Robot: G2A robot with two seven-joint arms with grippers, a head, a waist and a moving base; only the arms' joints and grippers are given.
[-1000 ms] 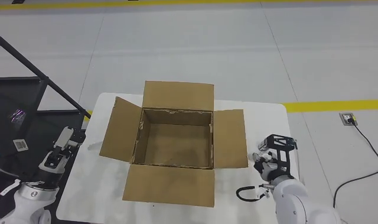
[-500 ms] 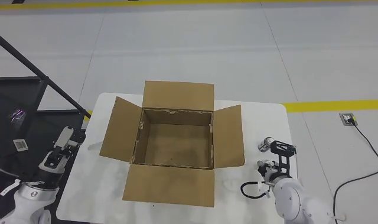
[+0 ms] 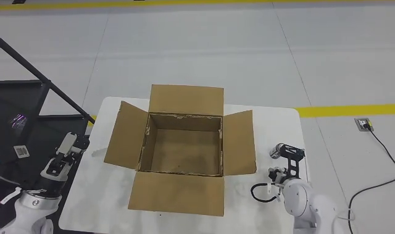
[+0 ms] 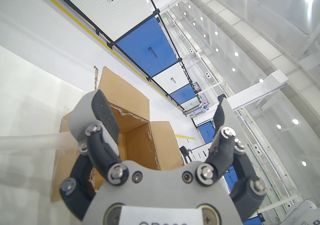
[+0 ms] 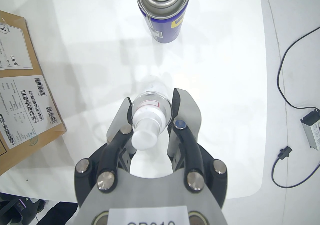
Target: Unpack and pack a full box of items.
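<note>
Though the top view leaves me unable to judge the right gripper point(image 3: 291, 161), the right wrist view settles it. Its fingers point(image 5: 186, 111) are closed against both sides of a clear spray bottle point(image 5: 152, 111), with the white cap toward the camera. A blue spray can point(image 5: 162, 3) stands upright just beyond the fingertips, apart from the bottle. The box point(image 3: 185, 99) sits open mid-table, its right flap near the can. Bare table point(image 5: 212, 61) lies between flap and bottle, and the table's right edge runs close by. My left gripper point(image 4: 161, 103) is spread wide and holds nothing, just off the table's left edge.
</note>
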